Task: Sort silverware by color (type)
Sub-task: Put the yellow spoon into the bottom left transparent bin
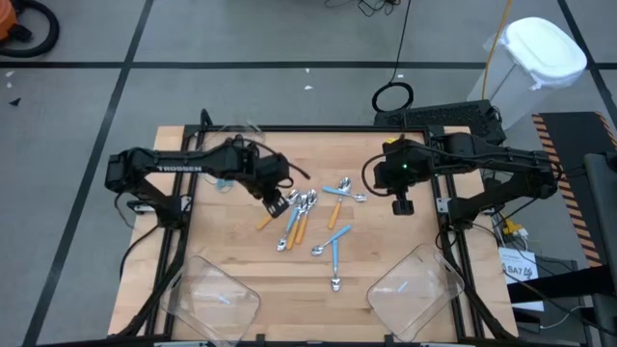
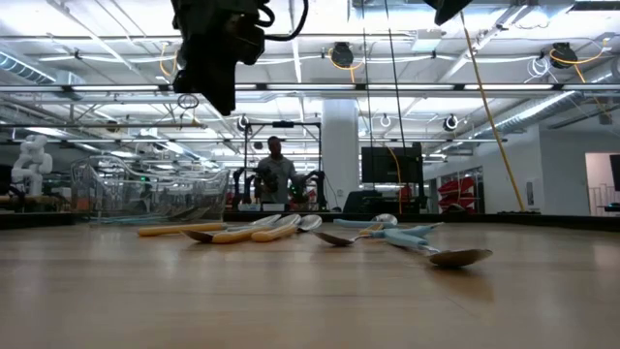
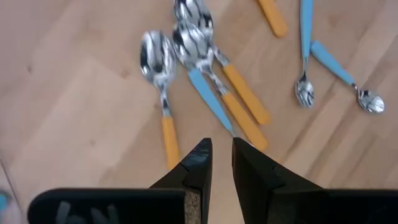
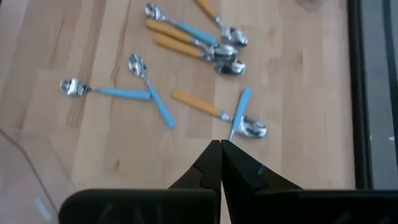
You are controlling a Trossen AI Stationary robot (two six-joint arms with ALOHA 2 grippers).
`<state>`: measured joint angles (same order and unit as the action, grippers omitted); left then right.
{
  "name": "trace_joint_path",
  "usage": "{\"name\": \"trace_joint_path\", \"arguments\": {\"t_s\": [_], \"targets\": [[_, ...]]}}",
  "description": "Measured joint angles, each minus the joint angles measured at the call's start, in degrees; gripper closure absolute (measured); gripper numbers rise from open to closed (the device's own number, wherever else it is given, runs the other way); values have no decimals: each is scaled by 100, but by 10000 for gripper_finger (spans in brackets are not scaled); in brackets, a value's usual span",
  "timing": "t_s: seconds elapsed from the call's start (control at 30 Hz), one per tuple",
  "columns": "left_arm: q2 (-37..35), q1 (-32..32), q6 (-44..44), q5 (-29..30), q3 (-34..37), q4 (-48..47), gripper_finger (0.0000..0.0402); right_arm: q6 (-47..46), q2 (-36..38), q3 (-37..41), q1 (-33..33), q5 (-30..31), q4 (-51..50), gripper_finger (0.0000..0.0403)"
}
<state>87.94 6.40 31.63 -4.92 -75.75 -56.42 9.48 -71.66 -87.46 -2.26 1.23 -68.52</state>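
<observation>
- The silverware (image 1: 313, 214) lies loose in the middle of the wooden table (image 1: 222, 260), between the two arms.
- In the high view a tight cluster of spoons (image 1: 301, 206) sits just beside the left gripper (image 1: 274, 202): silver bowls bunched together toward the far edge, orange handles fanning toward the near edge, and one blue-handled spoon lying the other way round.
- The left wrist view shows that cluster closely: an orange-handled spoon (image 3: 163, 87) lies alone beside the others, and a blue-handled spoon (image 3: 200, 74) lies slanted among two more orange ones, the orange ones with bowls away from the gripper, the blue one with its bowl end toward it.
- Nearer the right arm, a crossed pair (image 1: 344, 190) lies with one orange and one blue handle and the bowls apart.
- Two more blue-handled spoons (image 1: 334, 258) lie toward the near edge, one with its long axis running near-to-far and its bowl at the near end.
- The left gripper hangs above the table over the cluster, fingers (image 3: 200, 165) narrowly parted, holding nothing.
- The right gripper (image 1: 402, 204) waits above the table's right side, fingers pressed together and empty.
- Clear plastic bins (image 1: 214, 294) sit at both near corners.
</observation>
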Motion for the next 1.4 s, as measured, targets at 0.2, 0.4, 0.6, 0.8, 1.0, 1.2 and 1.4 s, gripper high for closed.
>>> {"name": "trace_joint_path", "arguments": {"t_s": [0.2,0.4,0.6,0.8,1.0,1.2,1.4], "targets": [[0,-506,295,397,0,-87,339,-224,0,0,2,-27,91,403],[129,-617,451,614,2,-195,339,-282,0,0,2,-302,67,403],[196,-615,992,393,4,-666,339,-188,-46,0,2,-302,140,403],[243,-577,1226,432,3,-800,339,-493,-44,2,9,-304,86,403],[825,-422,611,346,2,-692,339,-1031,-46,2,9,-291,101,403],[1380,-411,679,132,4,-668,339,-1575,-48,2,67,-449,81,403],[1691,-486,1071,47,4,-250,318,-2109,-48,2,129,-444,58,403]]}}
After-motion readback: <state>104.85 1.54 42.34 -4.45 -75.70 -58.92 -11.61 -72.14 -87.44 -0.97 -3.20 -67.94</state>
